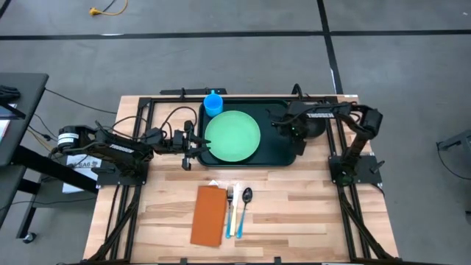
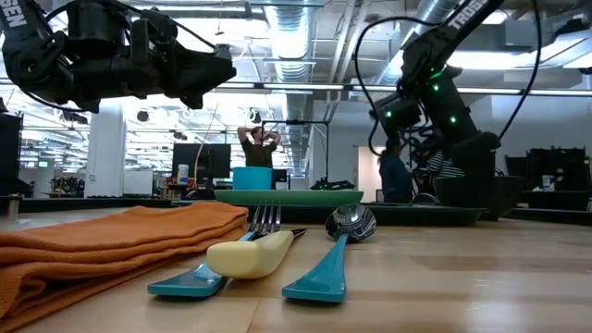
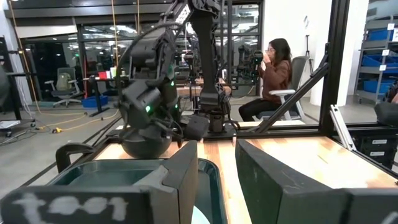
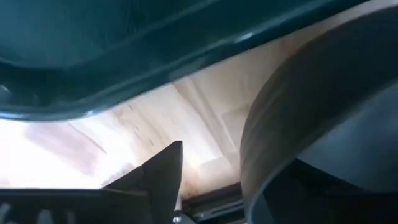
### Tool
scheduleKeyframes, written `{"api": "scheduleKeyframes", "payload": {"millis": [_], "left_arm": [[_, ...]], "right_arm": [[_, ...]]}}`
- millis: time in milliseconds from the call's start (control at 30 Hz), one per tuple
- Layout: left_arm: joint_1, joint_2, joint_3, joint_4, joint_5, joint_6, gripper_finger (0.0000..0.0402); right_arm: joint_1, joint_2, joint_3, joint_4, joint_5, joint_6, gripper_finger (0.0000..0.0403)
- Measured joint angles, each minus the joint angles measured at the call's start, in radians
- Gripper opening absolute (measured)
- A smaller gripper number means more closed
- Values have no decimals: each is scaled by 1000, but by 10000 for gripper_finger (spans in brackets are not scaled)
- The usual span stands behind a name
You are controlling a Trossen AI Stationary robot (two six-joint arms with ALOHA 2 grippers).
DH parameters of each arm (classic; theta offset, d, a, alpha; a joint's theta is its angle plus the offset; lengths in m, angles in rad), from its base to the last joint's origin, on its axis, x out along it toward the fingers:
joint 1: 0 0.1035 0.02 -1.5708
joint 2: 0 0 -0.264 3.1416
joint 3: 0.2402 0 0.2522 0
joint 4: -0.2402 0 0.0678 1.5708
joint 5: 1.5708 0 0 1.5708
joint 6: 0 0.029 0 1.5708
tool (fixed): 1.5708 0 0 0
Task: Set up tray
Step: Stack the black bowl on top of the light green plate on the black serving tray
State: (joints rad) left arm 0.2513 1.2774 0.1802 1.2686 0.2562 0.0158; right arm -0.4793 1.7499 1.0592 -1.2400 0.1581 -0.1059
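- Tray [image 1: 291, 151]: dark green, rectangular, lying flat at the far middle of the wooden table [image 1: 294, 213], long side running 9 to 3 o'clock.
- Round light-green plate [image 1: 232, 135] sits inside the tray, toward its 9 o'clock half. A blue cup [image 1: 213, 103] stands at the tray's 11 o'clock corner, just touching the plate's edge as seen from above.
- Left gripper [image 1: 197, 145]: at the tray's 9 o'clock rim, arm reaching in from the table's left edge. Left wrist view shows its fingers [image 3: 180, 180] apart, with the tray rim [image 3: 93, 171] between and below them; nothing clamped.
- Right gripper [image 1: 283, 125]: over the tray's 2 o'clock area, arm folded in from the right side. Right wrist view shows the tray's rim [image 4: 124, 68] close up with bare wood beyond, and a large dark bowl filling the right side; cannot tell whether the fingers are apart or together.
- At 6 o'clock of the tray, well apart from it: an orange napkin [image 1: 209, 215], then a fork [image 1: 229, 213], a pale-handled utensil [image 1: 236, 216] and a blue-handled spoon [image 1: 244, 210], side by side.
- A person [image 3: 273, 74] sits in the room beyond the table.
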Motion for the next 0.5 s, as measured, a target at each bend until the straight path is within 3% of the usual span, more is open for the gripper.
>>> {"api": "scheduleKeyframes", "payload": {"millis": [367,500], "left_arm": [[0,0,0,0,1,0,98],[0,0,0,0,1,0,98]], "right_arm": [[-1,-51,0,-71,-3,12,18],[2,-105,0,-89,-6,38,12]]}}
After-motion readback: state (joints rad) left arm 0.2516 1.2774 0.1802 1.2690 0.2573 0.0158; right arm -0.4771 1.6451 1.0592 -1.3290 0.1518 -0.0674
